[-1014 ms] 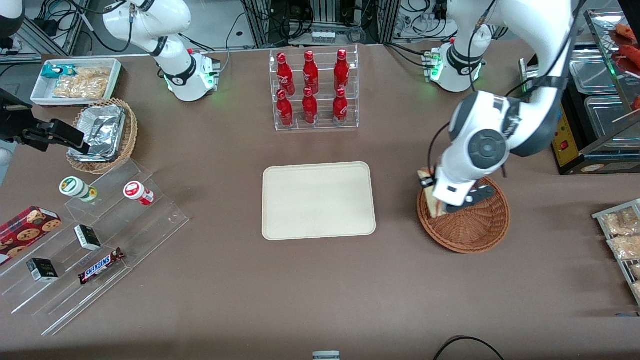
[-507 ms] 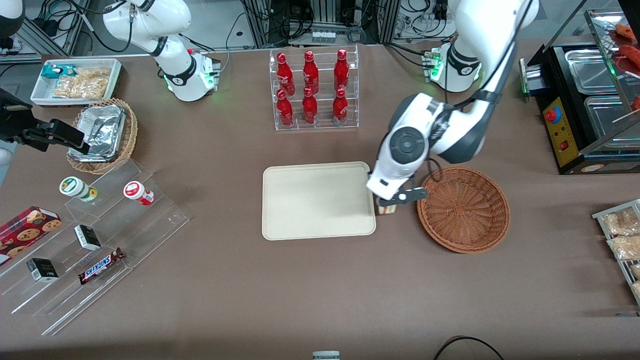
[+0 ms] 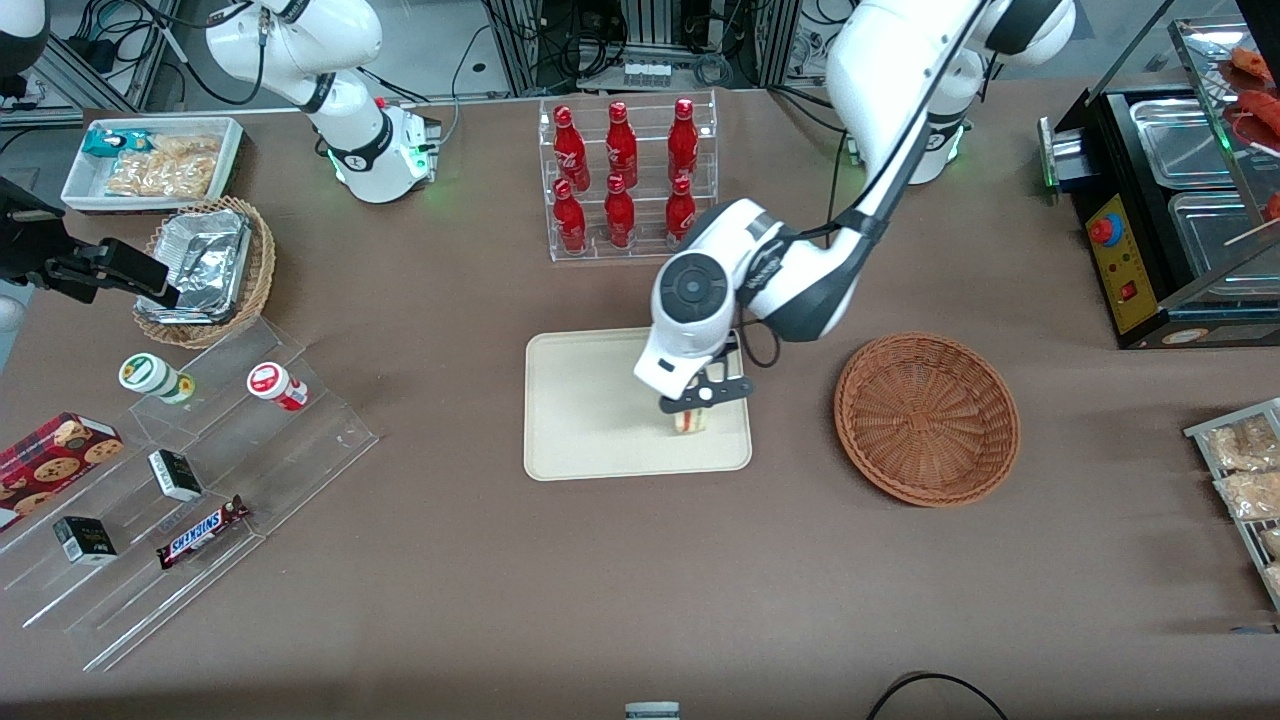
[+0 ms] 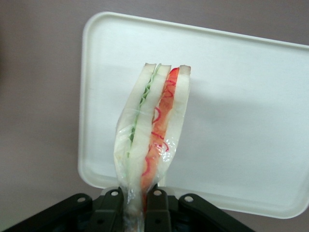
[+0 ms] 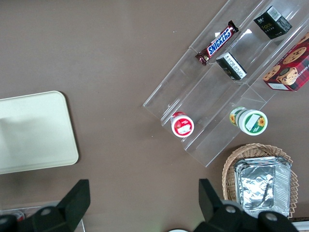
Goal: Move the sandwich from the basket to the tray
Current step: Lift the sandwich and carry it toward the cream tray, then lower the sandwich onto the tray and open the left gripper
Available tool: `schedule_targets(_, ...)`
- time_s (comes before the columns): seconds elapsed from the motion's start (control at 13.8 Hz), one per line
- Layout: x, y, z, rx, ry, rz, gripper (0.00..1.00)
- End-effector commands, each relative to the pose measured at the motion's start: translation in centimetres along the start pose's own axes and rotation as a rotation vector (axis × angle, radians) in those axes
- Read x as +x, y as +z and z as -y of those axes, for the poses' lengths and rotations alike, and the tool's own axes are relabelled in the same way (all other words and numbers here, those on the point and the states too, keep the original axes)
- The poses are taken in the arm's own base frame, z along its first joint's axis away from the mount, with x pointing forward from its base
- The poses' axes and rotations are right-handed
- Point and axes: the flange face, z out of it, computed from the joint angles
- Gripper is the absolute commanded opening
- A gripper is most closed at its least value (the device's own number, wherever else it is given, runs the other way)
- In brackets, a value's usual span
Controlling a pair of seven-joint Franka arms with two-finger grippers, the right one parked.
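Observation:
My left gripper [image 3: 700,400] is shut on the wrapped sandwich [image 3: 692,421] and holds it above the cream-beige tray [image 3: 590,420], over the tray's end nearest the basket. In the left wrist view the sandwich [image 4: 152,130] hangs from the gripper [image 4: 136,205], pale bread with green and red filling along its cut edge, with the tray [image 4: 241,121] beneath it. The round reddish-brown wicker basket [image 3: 927,417] stands beside the tray, toward the working arm's end of the table, with nothing in it.
A clear rack of red bottles [image 3: 625,180] stands farther from the camera than the tray. A stepped clear display with snacks [image 3: 190,480] and a tan basket of foil containers [image 3: 205,265] lie toward the parked arm's end. A black appliance [image 3: 1170,200] stands at the working arm's end.
My gripper has carried the sandwich out of the basket, past the tray's edge, and now over the tray. The basket is left with nothing in it.

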Motion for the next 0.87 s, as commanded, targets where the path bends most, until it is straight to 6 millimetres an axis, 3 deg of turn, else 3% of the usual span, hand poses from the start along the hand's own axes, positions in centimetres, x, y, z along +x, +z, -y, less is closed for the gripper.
schedule_targets(0.0,-0.4,2.1,-3.4,-0.035,-0.055,-0.013,0.07)
schedule_targets(0.14,-1.3,3.9,-5.0,-0.023,-0.075,-0.009,0.07)
schedule_targets(0.58,-1.6,5.0,-6.9,-0.031,-0.083,-0.014,0.08)
schedule_targets(0.8,-1.6,5.2,-6.9,-0.030,-0.084,-0.015,0.15)
